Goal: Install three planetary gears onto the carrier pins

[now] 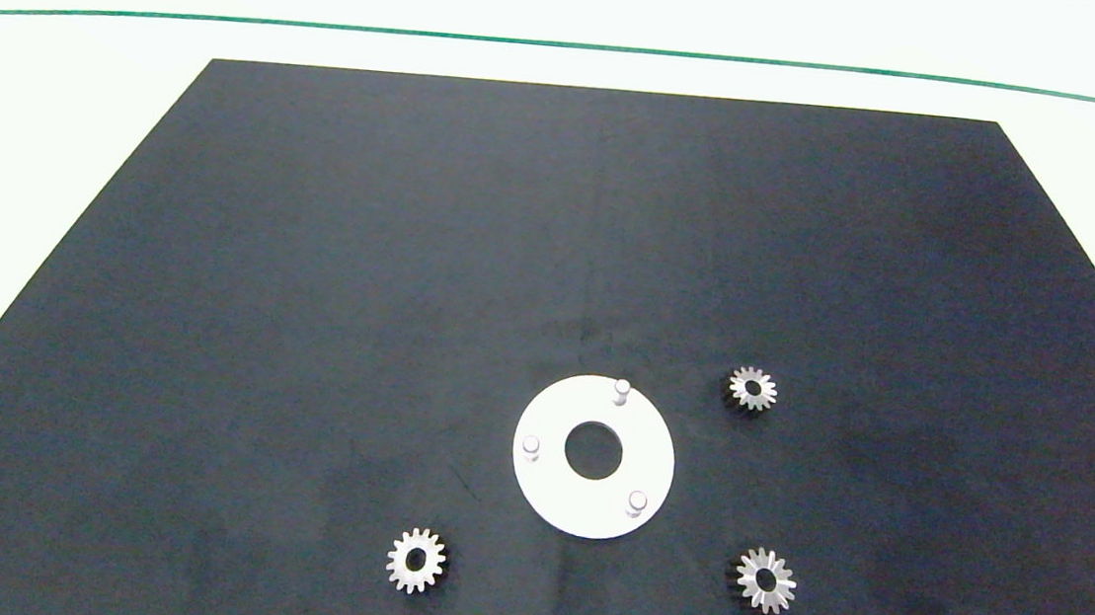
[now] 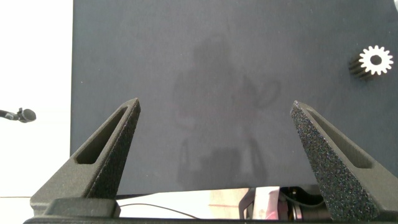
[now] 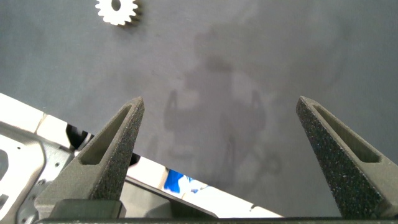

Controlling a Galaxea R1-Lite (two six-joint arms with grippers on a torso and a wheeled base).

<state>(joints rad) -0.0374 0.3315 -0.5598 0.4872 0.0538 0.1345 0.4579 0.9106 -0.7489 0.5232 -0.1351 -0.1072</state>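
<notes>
a white disc (image 1: 546, 491) lies flat on the black mat (image 1: 312, 277) covering the worktop (image 1: 50, 105), its three pins (image 1: 621, 391) upright and bare, at about 1, 5 and 9 o'clock round the centre hole. three gears lie loose on the mat, apart from the disc: one (image 1: 752, 389) at 2 o'clock of it, one (image 1: 765, 580) at 4 o'clock, one (image 1: 416, 561) at 8 o'clock. a right fingertip shows from above, at the bottom right corner. the left hand (image 2: 214, 140) hangs released over bare mat, fingers spread wide, a gear (image 2: 375, 61) off to one side. the right hand (image 3: 217, 134) is likewise released over the mat, a gear (image 3: 116, 10) beyond its fingers.
</notes>
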